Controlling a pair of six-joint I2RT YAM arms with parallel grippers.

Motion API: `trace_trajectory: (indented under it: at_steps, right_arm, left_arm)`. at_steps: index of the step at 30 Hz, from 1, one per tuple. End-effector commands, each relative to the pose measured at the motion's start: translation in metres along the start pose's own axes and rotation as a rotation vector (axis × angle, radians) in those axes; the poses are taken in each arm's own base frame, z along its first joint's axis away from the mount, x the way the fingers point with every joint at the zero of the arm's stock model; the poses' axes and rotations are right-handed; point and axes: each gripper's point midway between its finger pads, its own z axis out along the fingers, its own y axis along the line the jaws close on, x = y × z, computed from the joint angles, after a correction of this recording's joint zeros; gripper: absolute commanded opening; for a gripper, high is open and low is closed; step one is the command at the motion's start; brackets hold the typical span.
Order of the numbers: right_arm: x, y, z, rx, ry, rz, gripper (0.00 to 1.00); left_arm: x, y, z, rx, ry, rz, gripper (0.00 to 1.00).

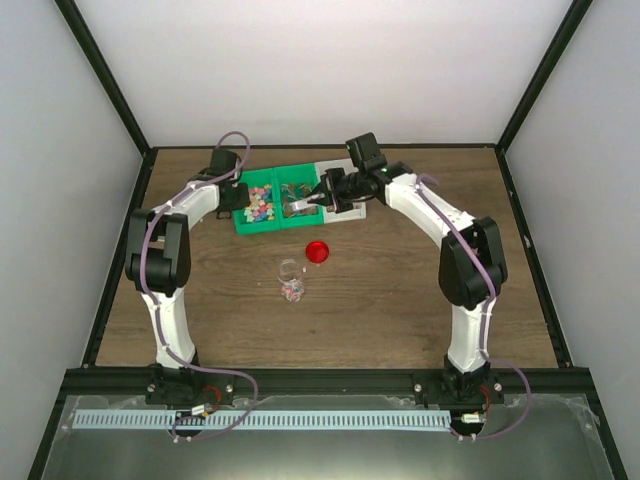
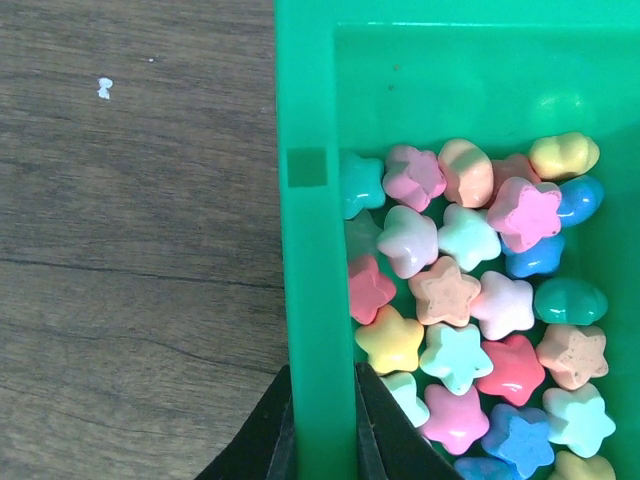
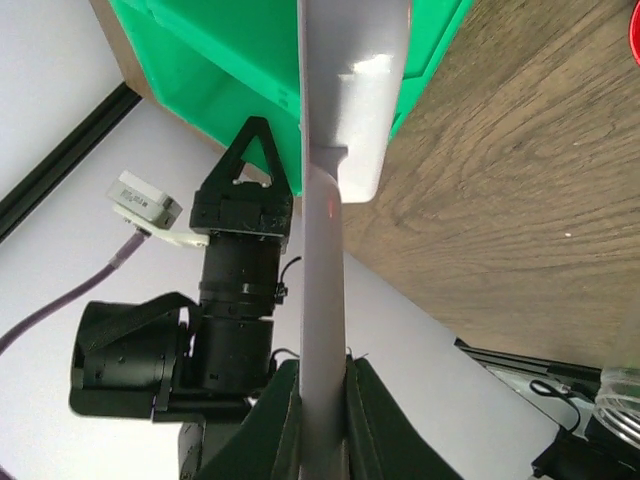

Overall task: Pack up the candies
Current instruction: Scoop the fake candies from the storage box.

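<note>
The candies (image 2: 470,300) are small star-shaped sweets in mixed colours, piled in the left compartment of a green tray (image 2: 310,120); they also show in the top view (image 1: 261,207). My left gripper (image 2: 322,385) is shut on the tray's left wall, as the top view (image 1: 238,197) also shows. My right gripper (image 3: 323,375) is shut on the handle of a white scoop (image 3: 350,80), whose bowl reaches over the tray's right compartment (image 1: 298,190). A small clear jar (image 1: 291,280) with a few candies inside stands on the table in front of the tray.
A round red lid (image 1: 317,251) lies on the wooden table between the tray and the jar. A white box (image 1: 345,207) sits against the tray's right side, under my right gripper (image 1: 322,195). White walls enclose the table.
</note>
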Motion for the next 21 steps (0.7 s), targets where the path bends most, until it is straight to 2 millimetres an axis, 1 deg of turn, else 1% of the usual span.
trace_trajectory:
  at_steps: [1, 5, 10, 15, 21]
  right_arm:
    - [-0.027, -0.019, 0.003, 0.119, -0.108, 0.048, 0.01]
    - [-0.031, -0.028, 0.012, 0.163, -0.106, 0.056, 0.01]
    - [-0.043, -0.034, 0.026, 0.193, -0.102, 0.046, 0.01]
    - [-0.059, -0.046, 0.046, 0.207, -0.084, 0.057, 0.01]
    - [-0.086, -0.043, 0.068, 0.119, -0.052, 0.017, 0.01]
  left_arm:
    - [0.005, 0.014, -0.008, -0.094, -0.006, 0.002, 0.04]
    - [0.005, 0.016, -0.009, -0.11, -0.003, -0.006, 0.04]
    - [0.009, 0.015, -0.007, -0.106, 0.01, -0.013, 0.04]
    - [0.017, 0.011, -0.004, -0.077, 0.039, -0.011, 0.04]
    - [0.022, 0.011, 0.002, -0.083, 0.06, -0.01, 0.04]
